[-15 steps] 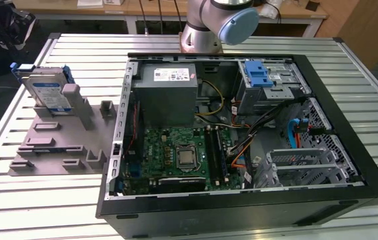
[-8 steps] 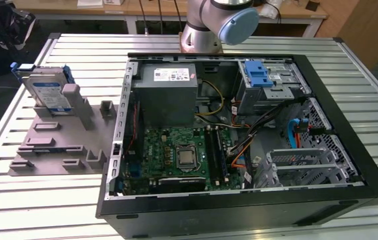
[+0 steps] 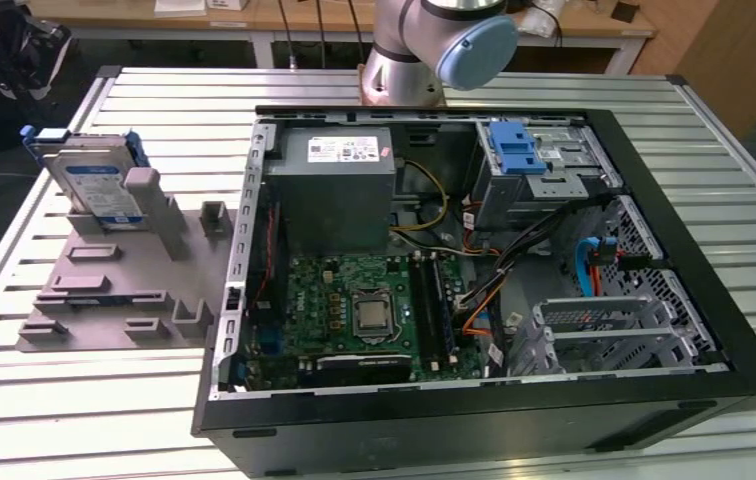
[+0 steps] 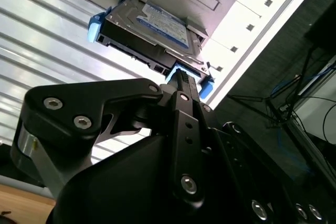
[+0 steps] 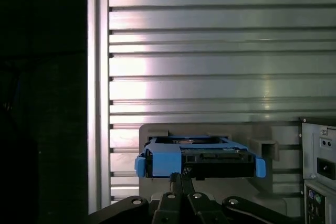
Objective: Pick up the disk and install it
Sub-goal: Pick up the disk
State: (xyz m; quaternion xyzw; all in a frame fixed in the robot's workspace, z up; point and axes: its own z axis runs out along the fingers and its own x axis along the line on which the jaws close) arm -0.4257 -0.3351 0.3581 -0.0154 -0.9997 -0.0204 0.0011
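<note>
The disk (image 3: 95, 180), a silver drive with a white-and-blue label in a blue carrier bracket, stands on edge in a grey holder (image 3: 111, 290) on the table, at the exterior view's left. Both wrist views look along my gripper (image 4: 181, 80) toward the disk (image 4: 152, 24). Its fingertips are pressed together with nothing between them, and they line up in front of the blue bracket's edge (image 5: 199, 156). My gripper (image 5: 181, 177) looks apart from the disk. The arm's base (image 3: 425, 50) rises behind the computer case.
An open black computer case (image 3: 698, 250) lies on the slatted metal table, holding a grey power supply (image 3: 338, 185), a green motherboard (image 3: 365, 310), cables and a drive cage with a blue latch (image 3: 518, 150). The case's rear panel (image 5: 317, 171) sits beside the holder.
</note>
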